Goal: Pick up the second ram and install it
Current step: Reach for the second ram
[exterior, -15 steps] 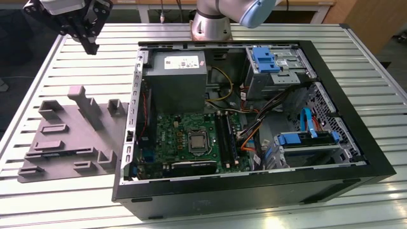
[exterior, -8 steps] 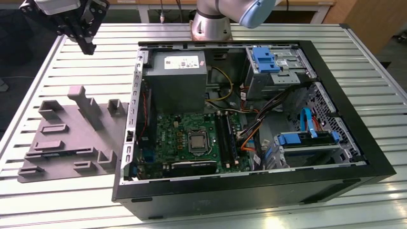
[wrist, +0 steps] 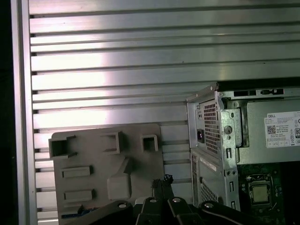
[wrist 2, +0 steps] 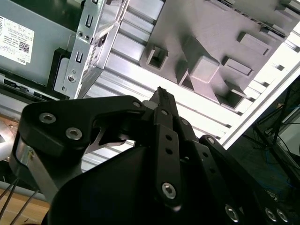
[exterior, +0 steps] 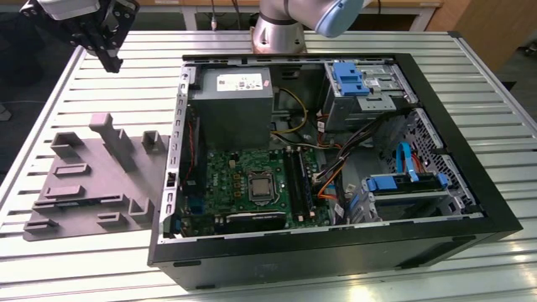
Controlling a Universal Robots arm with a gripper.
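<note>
My gripper (exterior: 110,64) hangs high over the table's far corner on the exterior view's left, beyond the grey holder tray (exterior: 84,189) and apart from it. Its black fingers meet at their tips in both wrist views (wrist 2: 161,93) (wrist: 162,181), with nothing between them. The tray (wrist: 93,154) (wrist 2: 211,42) lies below and ahead of the fingertips, showing grey upright blocks and bare pockets. The second ram stands in the tray's long holder. Dark memory slots (exterior: 298,179) run beside the processor socket on the green motherboard (exterior: 251,182); I cannot tell what sits in them.
The open black computer case (exterior: 336,251) lies on the slatted aluminium table (exterior: 126,270), to the exterior view's right of the tray. Inside are a grey power supply (exterior: 231,100), cable bundles and blue drive brackets (exterior: 403,182). The arm's base (exterior: 277,31) stands behind the case.
</note>
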